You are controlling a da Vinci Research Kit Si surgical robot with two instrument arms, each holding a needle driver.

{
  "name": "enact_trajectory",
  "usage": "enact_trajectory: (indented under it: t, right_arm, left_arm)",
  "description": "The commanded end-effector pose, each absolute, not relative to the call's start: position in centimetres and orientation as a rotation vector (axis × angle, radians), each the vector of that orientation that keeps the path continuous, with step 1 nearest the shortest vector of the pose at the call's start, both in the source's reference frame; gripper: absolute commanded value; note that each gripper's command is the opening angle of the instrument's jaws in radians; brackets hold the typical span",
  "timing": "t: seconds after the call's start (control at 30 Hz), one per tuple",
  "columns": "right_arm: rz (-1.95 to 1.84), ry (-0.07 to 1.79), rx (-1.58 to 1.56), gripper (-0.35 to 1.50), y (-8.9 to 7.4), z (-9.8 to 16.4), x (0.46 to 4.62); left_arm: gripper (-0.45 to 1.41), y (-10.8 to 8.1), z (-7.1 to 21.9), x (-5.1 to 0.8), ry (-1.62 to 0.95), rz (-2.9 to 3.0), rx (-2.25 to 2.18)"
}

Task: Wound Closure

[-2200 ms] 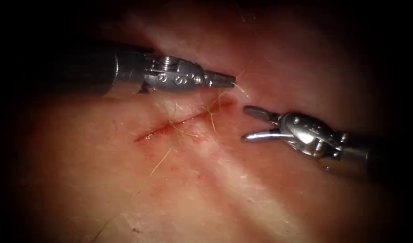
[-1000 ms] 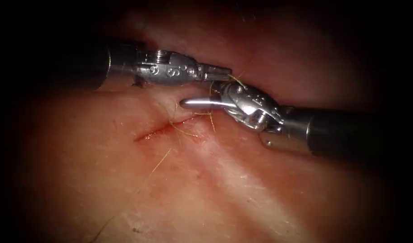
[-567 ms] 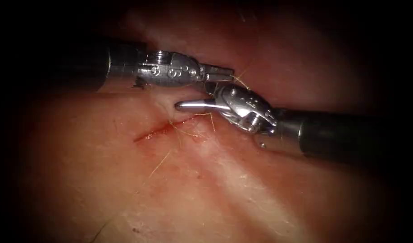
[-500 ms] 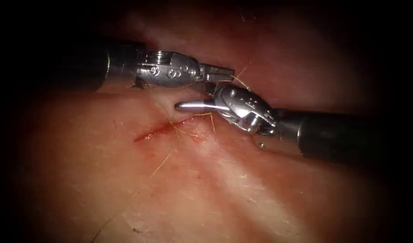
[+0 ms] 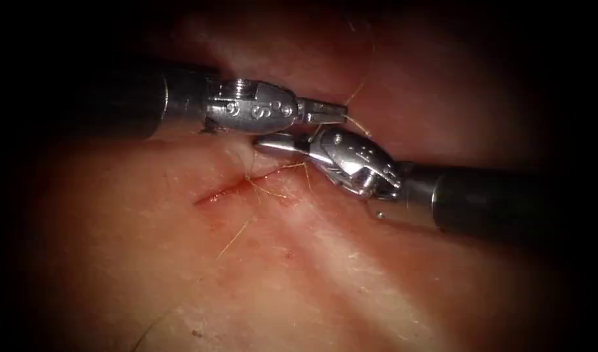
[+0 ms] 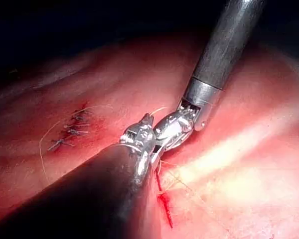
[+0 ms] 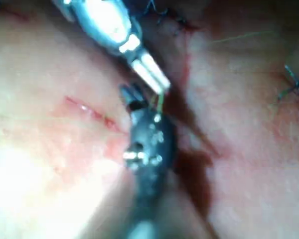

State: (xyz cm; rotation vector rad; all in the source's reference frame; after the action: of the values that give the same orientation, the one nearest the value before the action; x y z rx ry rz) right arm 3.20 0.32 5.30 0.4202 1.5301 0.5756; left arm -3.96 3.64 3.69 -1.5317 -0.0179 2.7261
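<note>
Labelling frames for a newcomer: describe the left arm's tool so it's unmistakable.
In the endoscope view, find the red cut in the tissue. Two tools meet above its right end. The left end effector is the upper one, marked S, shut on thread; the right end effector lies below it.

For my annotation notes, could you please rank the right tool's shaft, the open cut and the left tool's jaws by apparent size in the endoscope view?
1. Right tool's shaft, though partly in shadow.
2. Open cut.
3. Left tool's jaws, at the left tool's tip.
</note>
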Motion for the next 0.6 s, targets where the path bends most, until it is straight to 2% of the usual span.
enact_trajectory:
  t: [0.03,0.37,0.4,0.47,0.5,0.6]
  right_arm:
    - [0.569,1.534,0.414,-0.35,0.33,5.31,3.29]
    - [0.522,1.52,0.409,-0.35,0.33,5.31,3.23]
    - [0.528,1.54,0.404,-0.18,0.34,5.3,3.22]
    - [0.531,1.539,0.392,0.83,0.34,5.29,3.2]
    - [0.54,1.531,0.374,1.43,0.34,5.28,3.17]
    - [0.535,1.529,0.371,1.47,0.3,5.25,3.0]
  left_arm:
    - [-0.45,3.67,3.73,-4.01,-0.015,2.727,-1.536]
    - [-0.45,3.69,3.68,-3.98,-0.024,2.725,-1.541]
    - [-0.45,3.72,3.66,-3.93,-0.028,2.721,-1.55]
    - [-0.45,3.76,3.62,-3.84,-0.016,2.71,-1.555]
    - [-0.45,3.78,3.6,-3.79,-0.009,2.707,-1.552]
    - [-0.45,3.82,3.54,-3.63,0.009,2.701,-1.541]
